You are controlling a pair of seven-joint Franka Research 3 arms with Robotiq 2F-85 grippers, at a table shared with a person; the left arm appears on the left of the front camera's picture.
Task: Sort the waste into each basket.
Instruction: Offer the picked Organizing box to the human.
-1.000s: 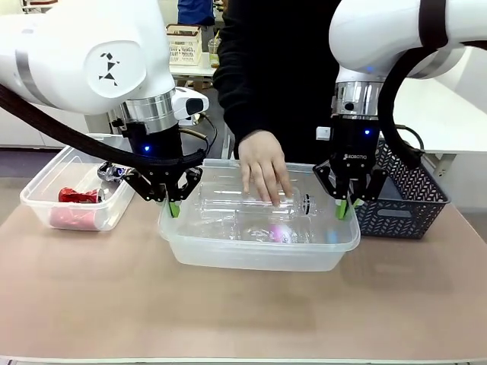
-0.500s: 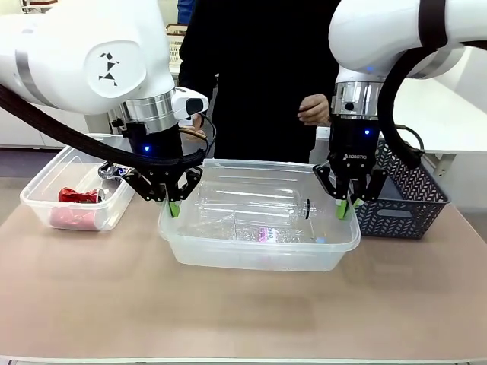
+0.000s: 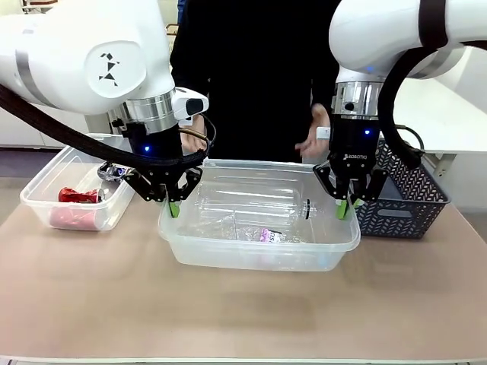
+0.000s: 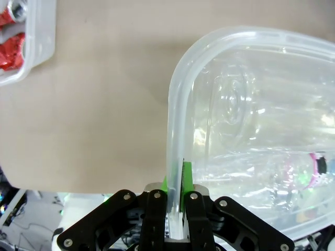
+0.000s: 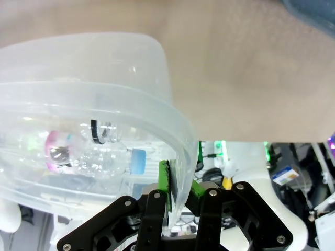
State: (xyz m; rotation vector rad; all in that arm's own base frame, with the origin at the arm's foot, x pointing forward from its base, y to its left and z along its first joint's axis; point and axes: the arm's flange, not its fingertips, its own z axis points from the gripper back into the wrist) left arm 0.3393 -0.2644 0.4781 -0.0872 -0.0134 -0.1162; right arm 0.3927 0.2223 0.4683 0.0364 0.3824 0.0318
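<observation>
A large clear basket (image 3: 190, 255) stands mid-table with clear plastic bottles (image 3: 251, 209) lying in it. My left gripper (image 3: 174, 207) is shut on the basket's left rim (image 4: 175, 172); my right gripper (image 3: 345, 211) is shut on its right rim (image 5: 180, 157). The bottles (image 4: 261, 130) show through the wall in the left wrist view, and a bottle with a blue cap (image 5: 137, 160) in the right wrist view. A smaller clear basket (image 3: 46, 204) at the left holds crushed red cans (image 3: 80, 195) and a silver-black can (image 3: 112, 172). The red cans (image 4: 10, 44) also appear top left in the left wrist view.
A person in black stands across the table, both hands drawn back behind the large basket. A dark mesh basket (image 3: 407, 201) sits at the right, close to my right arm. Bare tabletop (image 3: 243, 312) lies in front.
The person's hand, which was pressing a bottle into the large basket, has lifted away and now is back behind it. Both grippers have stayed put on the rims.
</observation>
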